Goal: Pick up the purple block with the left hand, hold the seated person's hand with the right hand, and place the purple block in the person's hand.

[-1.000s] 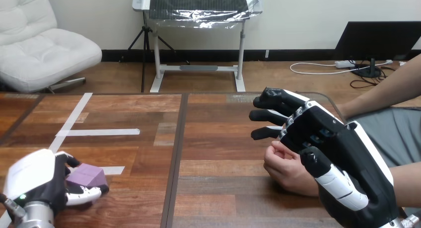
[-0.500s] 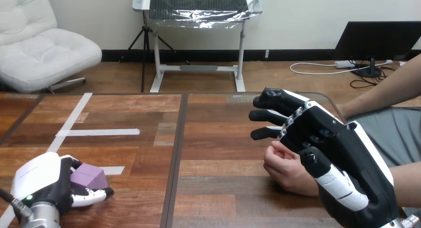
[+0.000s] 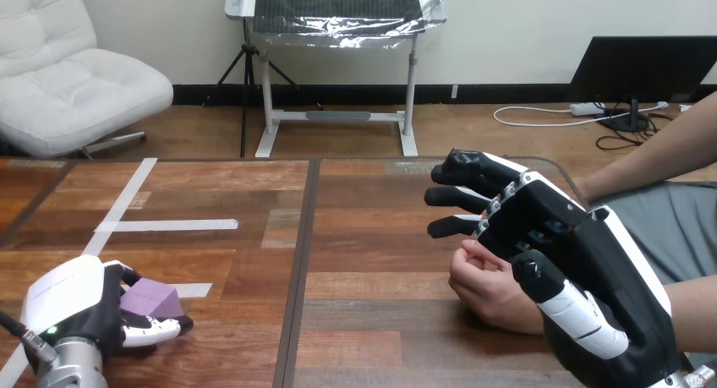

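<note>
The purple block (image 3: 152,300) lies low on the wooden table (image 3: 363,329) at the near left. My left hand (image 3: 72,302) is around it, fingers and thumb curled against its sides. At the right, my right hand (image 3: 583,265) stands on edge with its fingers stretched out to the left. The person's hand (image 3: 486,288) rests loosely curled on the table just left of my right palm, partly hidden behind it. I cannot tell whether the two touch, and I see no finger or thumb of mine curled round the person's hand.
White tape strips (image 3: 165,226) run across the left half of the table. The person's forearm (image 3: 659,147) comes in from the right edge. A dark seam (image 3: 300,261) splits the tabletop down the middle.
My left hand has shifted slightly right with the purple block inside its fingers. My right hand and the person's hand have not moved.
</note>
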